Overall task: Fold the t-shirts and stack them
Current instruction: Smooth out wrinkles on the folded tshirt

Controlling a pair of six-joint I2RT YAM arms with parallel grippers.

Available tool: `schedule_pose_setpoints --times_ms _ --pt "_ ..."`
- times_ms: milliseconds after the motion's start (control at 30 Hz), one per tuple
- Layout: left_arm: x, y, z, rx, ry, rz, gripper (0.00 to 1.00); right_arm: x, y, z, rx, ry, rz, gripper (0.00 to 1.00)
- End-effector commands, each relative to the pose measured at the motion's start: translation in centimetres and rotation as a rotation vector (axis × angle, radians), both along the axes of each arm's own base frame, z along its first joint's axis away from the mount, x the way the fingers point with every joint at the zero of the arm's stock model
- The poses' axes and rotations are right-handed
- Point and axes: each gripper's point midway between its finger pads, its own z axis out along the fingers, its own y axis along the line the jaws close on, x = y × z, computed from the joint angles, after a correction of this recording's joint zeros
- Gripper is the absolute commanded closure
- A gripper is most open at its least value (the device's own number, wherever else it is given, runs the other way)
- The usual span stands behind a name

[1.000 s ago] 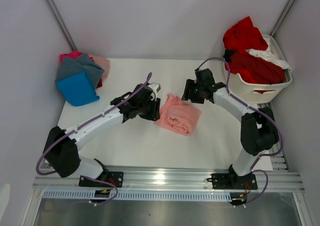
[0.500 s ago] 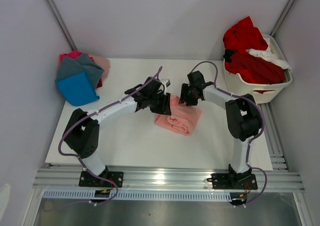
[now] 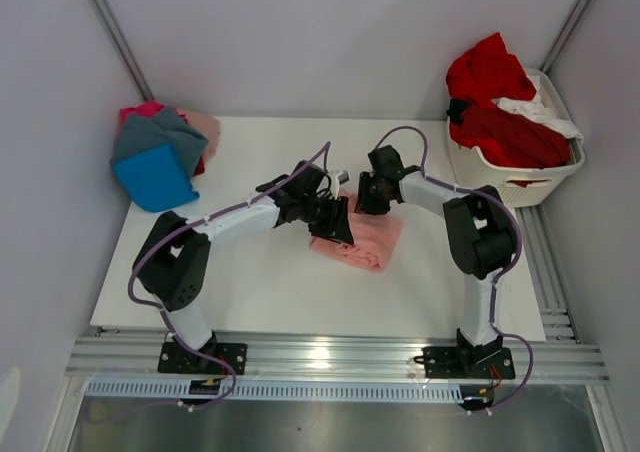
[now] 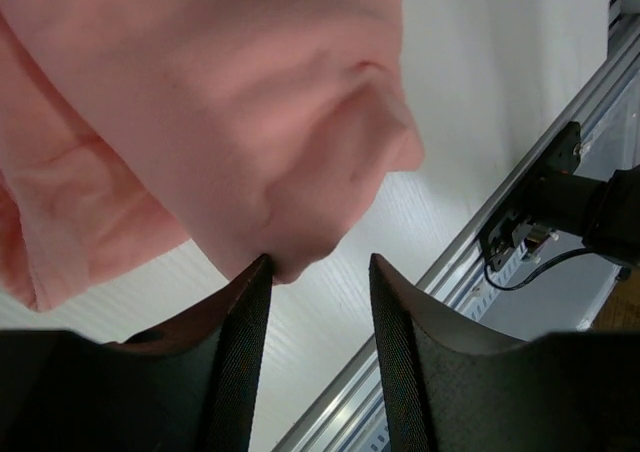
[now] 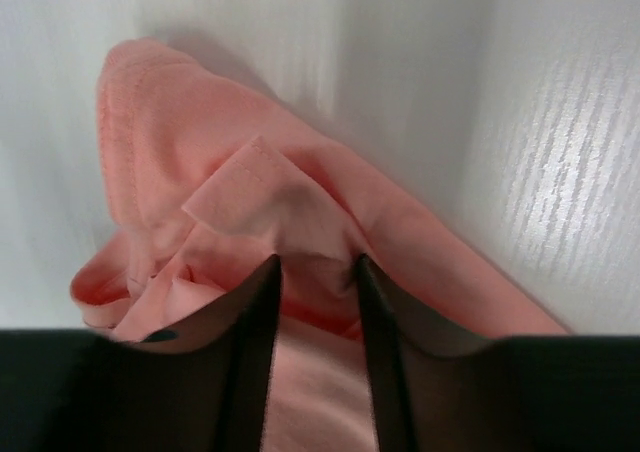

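Securing both holds before lifting

The salmon-pink t-shirt is lying crumpled mid-table. The right gripper is straddling a hem fold with part-open jaws. The left gripper is standing half open, cloth only brushing one finger, so it is needing a deeper bite.

A white worktop carries a rumpled salmon-pink t-shirt lying under and between the left end effector and the right end effector, a pile of folded t-shirts well to the left end effector's left, and a white laundry basket well to the right end effector's right.
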Motion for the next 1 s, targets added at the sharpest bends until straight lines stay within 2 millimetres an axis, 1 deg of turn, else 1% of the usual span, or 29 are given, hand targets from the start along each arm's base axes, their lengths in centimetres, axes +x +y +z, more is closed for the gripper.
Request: schedule_pose_setpoints --times_ms 0,67,100,133,200,333,400,600,733,767,833,900,967 --pt "-1.8 0.4 -1.5 0.006 0.068 -0.027 0.52 0.1 0.2 1.7 -0.006 -0.023 0.004 0.54" --pt "-2.3 0.8 -1.9 0.030 0.078 -0.025 0.52 0.0 0.2 2.5 -0.009 -0.036 0.012 0.50" --pt "-2.4 1.0 -1.8 0.037 0.075 -0.028 0.52 0.1 0.1 3.2 -0.011 -0.053 0.015 0.47" --pt "-2.3 1.2 -1.8 0.050 0.069 -0.020 0.52 -0.1 0.1 3.6 -0.016 -0.056 0.022 0.46" --pt "-2.8 1.9 -1.9 0.076 0.075 -0.020 0.52 -0.4 -0.2 4.3 -0.020 -0.067 0.023 0.44" --pt "-3.5 2.8 -2.5 0.117 0.099 -0.017 0.52 -1.0 -0.5 4.6 -0.024 -0.069 0.020 0.44" --pt "-3.7 3.1 -2.9 0.135 0.107 -0.014 0.52 -1.4 -0.4 4.4 -0.020 -0.060 0.024 0.44" --pt "-3.5 3.0 -3.2 0.151 0.119 -0.014 0.53 -2.0 0.7 4.8 0.009 -0.060 0.056 0.47" --pt "-3.3 2.8 -3.2 0.147 0.119 -0.014 0.54 -1.8 1.4 4.4 0.029 -0.063 0.079 0.47" --pt "-3.2 2.8 -3.1 0.146 0.113 -0.014 0.54 -1.9 1.5 3.6 0.025 -0.044 0.082 0.47" --pt "-2.6 2.7 -2.7 0.146 0.090 0.001 0.54 -1.6 1.8 3.0 0.034 -0.057 0.093 0.47" --pt "-1.9 2.3 -2.0 0.125 0.053 0.007 0.54 -1.5 2.1 2.1 0.032 -0.043 0.104 0.47" --pt "-1.4 1.7 -1.5 0.099 0.033 0.011 0.53 -1.4 2.3 1.6 0.034 -0.034 0.110 0.48"
